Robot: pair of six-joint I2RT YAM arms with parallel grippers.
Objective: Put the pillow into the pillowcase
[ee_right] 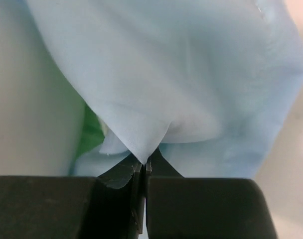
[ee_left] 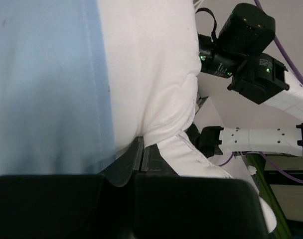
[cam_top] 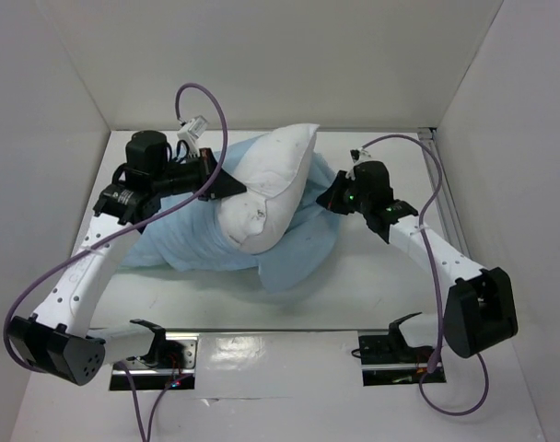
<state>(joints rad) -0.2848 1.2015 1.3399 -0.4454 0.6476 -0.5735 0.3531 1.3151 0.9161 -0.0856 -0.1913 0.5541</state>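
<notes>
Left hand (ee_left: 141,158) up close, clenched on the pillow (ee_left: 151,74); right hand (ee_right: 144,167) pinches the pillowcase (ee_right: 191,74) opposite, pillow's long axis slanting away between them.

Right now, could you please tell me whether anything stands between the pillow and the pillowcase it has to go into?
No separate object does. The pillow is already partly inside the pillowcase, with the left gripper shut on the pillow and the right gripper shut on the pillowcase.
</notes>
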